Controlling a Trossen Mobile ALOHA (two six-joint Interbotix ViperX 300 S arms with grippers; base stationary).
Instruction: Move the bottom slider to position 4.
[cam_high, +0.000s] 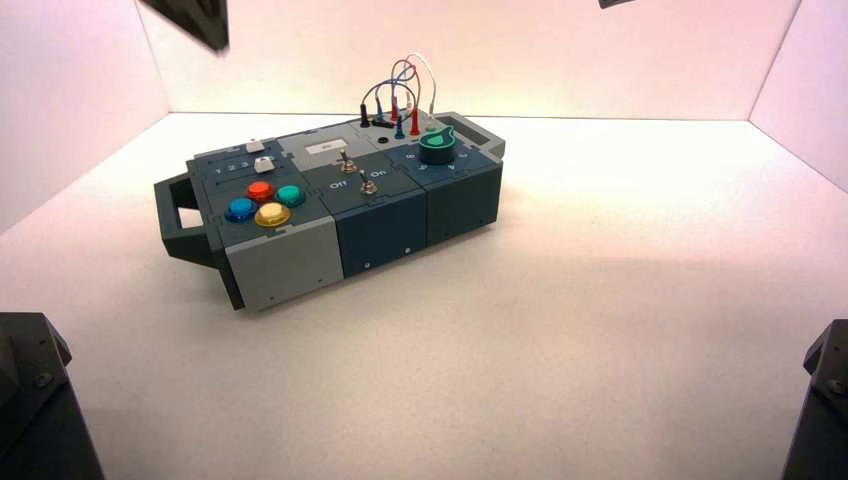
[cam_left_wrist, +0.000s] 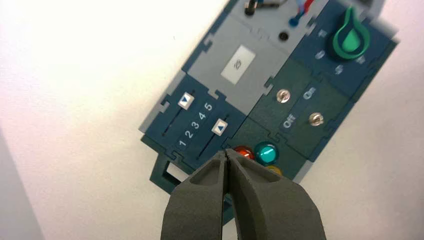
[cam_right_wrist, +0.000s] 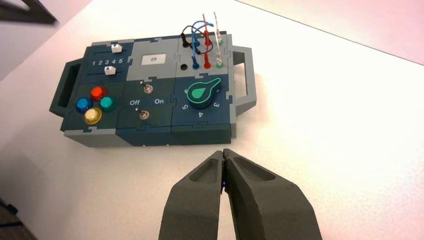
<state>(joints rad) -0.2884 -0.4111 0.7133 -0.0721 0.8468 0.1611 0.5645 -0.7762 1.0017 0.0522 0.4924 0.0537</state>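
The bottom slider (cam_left_wrist: 219, 127) is a small white knob on the track nearest the coloured buttons; it also shows in the high view (cam_high: 265, 164) and the right wrist view (cam_right_wrist: 109, 71). It stands about level with the printed numeral 4 (cam_left_wrist: 202, 116) in the row 1-5; I cannot tell its exact position. My left gripper (cam_left_wrist: 227, 154) is shut and empty, held above the box over the low end of that track, next to the red button (cam_left_wrist: 243, 151). My right gripper (cam_right_wrist: 223, 152) is shut and empty, held off the box in front of its knob end.
A twin white slider knob (cam_left_wrist: 186, 100) sits on the other side of the numerals. The box (cam_high: 280, 262) also bears two toggle switches (cam_left_wrist: 283, 95), a green knob (cam_left_wrist: 351, 39), plugged wires (cam_right_wrist: 206, 35) and end handles (cam_high: 178, 215). White walls enclose the table.
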